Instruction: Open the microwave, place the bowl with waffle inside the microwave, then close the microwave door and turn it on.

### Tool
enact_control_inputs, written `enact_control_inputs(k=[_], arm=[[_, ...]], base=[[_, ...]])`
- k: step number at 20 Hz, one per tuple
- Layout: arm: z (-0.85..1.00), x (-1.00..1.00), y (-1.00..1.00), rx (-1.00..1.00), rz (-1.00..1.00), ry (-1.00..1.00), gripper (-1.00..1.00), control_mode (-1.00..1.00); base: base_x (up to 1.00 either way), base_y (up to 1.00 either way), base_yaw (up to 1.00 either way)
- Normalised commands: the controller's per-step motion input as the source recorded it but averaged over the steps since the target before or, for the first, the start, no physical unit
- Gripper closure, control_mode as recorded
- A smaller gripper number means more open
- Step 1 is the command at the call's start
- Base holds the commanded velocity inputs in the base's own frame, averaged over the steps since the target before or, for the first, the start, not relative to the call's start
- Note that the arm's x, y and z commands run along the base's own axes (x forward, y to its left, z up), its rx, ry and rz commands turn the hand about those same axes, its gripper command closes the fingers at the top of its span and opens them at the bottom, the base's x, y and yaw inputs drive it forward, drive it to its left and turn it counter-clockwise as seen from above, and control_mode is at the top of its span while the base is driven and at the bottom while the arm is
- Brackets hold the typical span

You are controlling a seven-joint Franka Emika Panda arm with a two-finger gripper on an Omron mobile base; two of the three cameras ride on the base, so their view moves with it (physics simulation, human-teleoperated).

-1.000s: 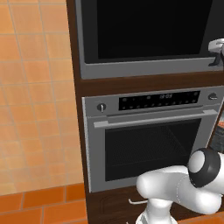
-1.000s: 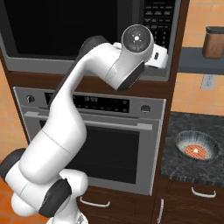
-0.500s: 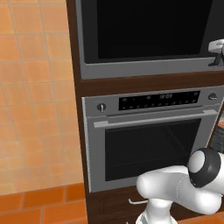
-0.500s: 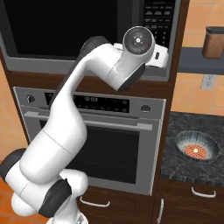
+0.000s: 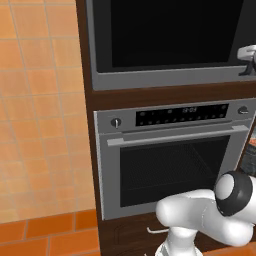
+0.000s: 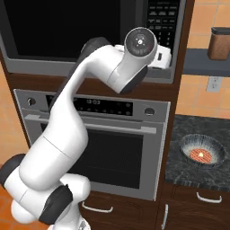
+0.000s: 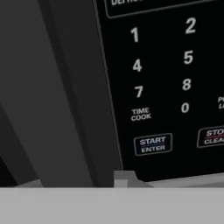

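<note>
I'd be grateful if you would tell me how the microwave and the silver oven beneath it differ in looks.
The microwave has a plain black glass front and a number keypad at its right; the silver oven has round knobs, a display strip across the top and a mesh-patterned window. The oven carries a horizontal bar handle. Both are built into the same dark wood column, doors shut.

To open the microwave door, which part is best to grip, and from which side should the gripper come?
Grip the dark vertical bar handle at the right edge of the microwave door, beside the keypad. Come straight from the front, jaws either side of the bar: it stands upright and narrow, so a sideways pinch probably holds best.
</note>
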Motion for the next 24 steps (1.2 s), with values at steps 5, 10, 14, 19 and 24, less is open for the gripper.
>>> enact_control_inputs(k=[5, 10, 14, 19, 24], arm=[[0.45, -0.9, 0.26, -0.03, -0.13, 0.01, 1.0, -1.0], [0.28, -1.0, 0.15, -0.04, -0.21, -0.01, 1.0, -1.0], [0.17, -1.0, 0.16, -0.07, -0.24, -0.03, 1.0, -1.0], [0.04, -1.0, 0.23, -0.09, -0.25, -0.08, 1.0, -1.0], [0.0, -1.0, 0.36, -0.13, -0.24, -0.13, 1.0, -1.0]], base=[[0.0, 0.0, 0.0], [0.0, 0.0, 0.0], [0.0, 0.0, 0.0], [0.0, 0.0, 0.0], [0.0, 0.0, 0.0]])
